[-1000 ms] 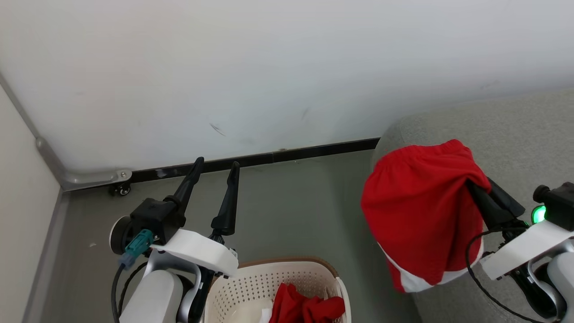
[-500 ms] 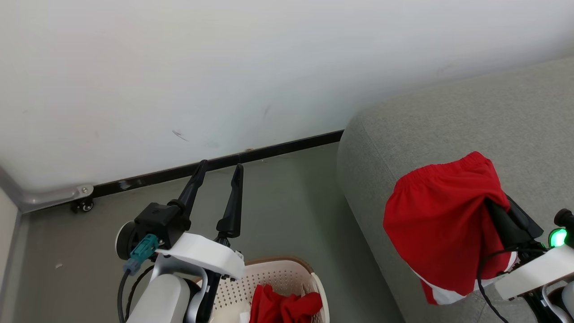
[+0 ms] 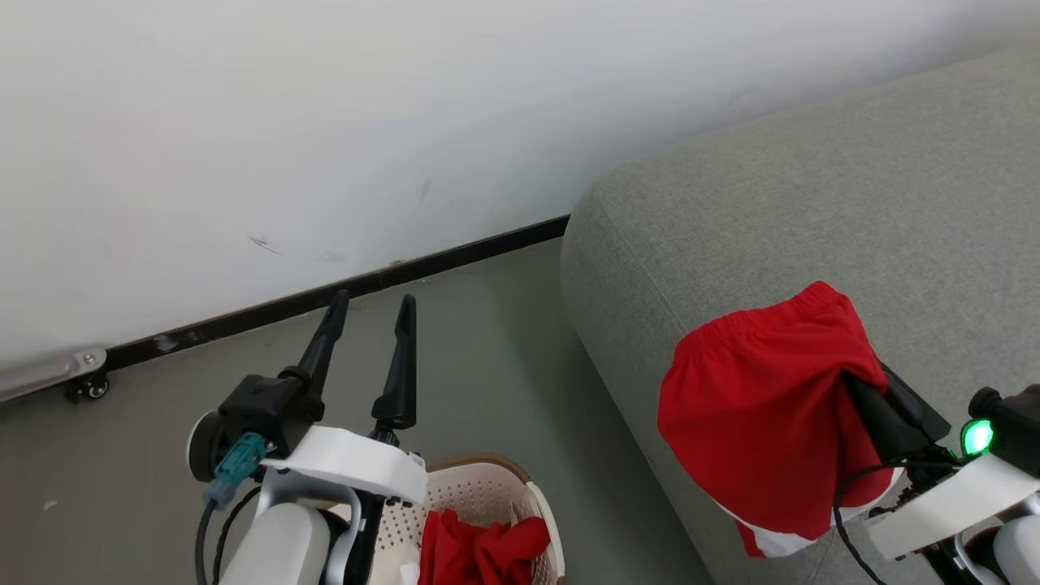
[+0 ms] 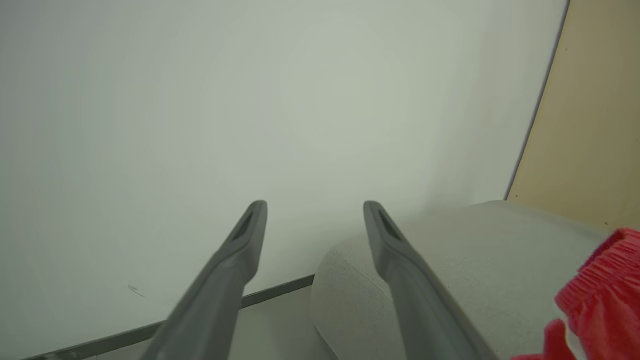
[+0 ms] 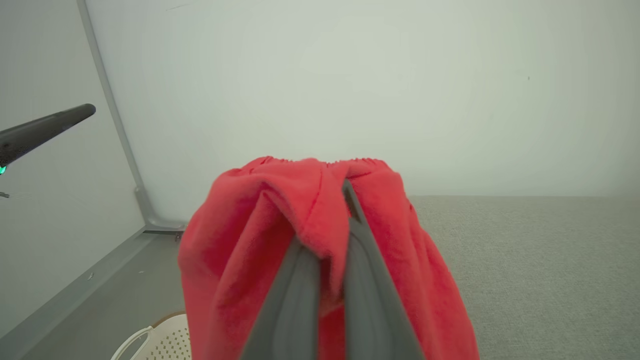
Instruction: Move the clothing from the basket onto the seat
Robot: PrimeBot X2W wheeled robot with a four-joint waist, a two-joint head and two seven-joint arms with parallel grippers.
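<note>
A pale, lightly scuffed wall (image 3: 325, 122) forms the back of the room and meets a grey-green floor (image 3: 487, 366) along a dark skirting strip (image 3: 455, 258). The light grey seat (image 3: 772, 203) stands on the right against that wall, its rounded corner facing the open floor. The cream basket (image 3: 487, 491) sits on the floor near the seat's side, with a crumpled red garment (image 3: 479, 552) lying inside it. A trimmed red garment (image 3: 756, 422), white at its lower hem, hangs in the air above the seat. It is pinched by the right gripper (image 5: 330, 240), whose fingers are pressed together on the cloth. The left gripper (image 3: 372, 301) hovers above the basket, fingers spread, holding nothing.
</note>
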